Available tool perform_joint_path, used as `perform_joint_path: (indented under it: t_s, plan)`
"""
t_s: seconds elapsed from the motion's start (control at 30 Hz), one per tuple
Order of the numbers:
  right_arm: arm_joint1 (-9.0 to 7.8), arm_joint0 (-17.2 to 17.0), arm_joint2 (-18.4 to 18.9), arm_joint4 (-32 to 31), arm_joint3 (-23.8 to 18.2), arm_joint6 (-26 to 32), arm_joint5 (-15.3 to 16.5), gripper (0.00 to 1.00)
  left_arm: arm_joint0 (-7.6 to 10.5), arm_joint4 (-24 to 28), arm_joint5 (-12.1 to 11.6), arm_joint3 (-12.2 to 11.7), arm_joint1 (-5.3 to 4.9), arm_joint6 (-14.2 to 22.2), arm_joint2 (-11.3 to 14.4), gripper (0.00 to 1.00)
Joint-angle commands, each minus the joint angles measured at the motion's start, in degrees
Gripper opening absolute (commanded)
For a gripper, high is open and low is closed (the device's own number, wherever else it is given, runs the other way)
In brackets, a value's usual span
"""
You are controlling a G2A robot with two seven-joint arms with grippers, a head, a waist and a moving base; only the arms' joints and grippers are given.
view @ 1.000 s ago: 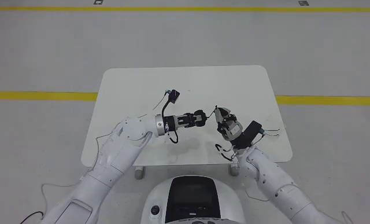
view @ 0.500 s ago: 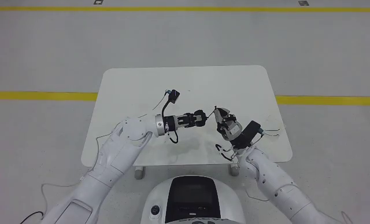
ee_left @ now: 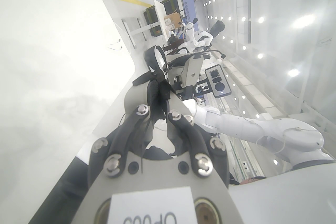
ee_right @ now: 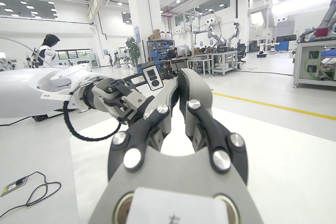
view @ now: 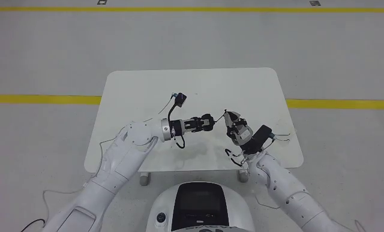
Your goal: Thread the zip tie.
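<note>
- The left gripper [view: 207, 120] is clenching the black zip tie [ee_left: 157, 101], which is running out between its fingertips.
- The right gripper [ee_right: 179, 86] is facing the left one tip to tip, its fingers pinching together on the far end of the zip tie.
- Both grippers are hanging over the front half of the white tabletop [view: 180, 88], near its middle, with the zip tie spanning the short gap between them, off the surface.
- A ribbed black cable [ee_right: 78, 134] is looping down beside the left wrist.
- Thin wires [view: 283, 135] are lying on the tabletop by its right edge.
</note>
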State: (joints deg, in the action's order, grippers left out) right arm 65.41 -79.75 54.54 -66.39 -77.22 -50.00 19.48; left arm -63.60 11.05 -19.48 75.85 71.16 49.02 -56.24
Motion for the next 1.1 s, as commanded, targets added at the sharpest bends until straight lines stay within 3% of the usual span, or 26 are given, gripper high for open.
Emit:
perform_joint_path:
  t_s: [0.0, 1.07]
  plan:
    - [0.01, 0.0, 0.2, -0.1, 0.1, 0.1, 0.0, 0.00, 0.00, 0.0, 0.0, 0.0, 0.00, 0.0, 0.0, 0.00]
    - [0.18, 0.6, -1.4, -0.2, -0.4, -0.3, 0.0, 0.00, 0.00, 0.0, 0.0, 0.0, 0.00, 0.0, 0.0, 0.00]
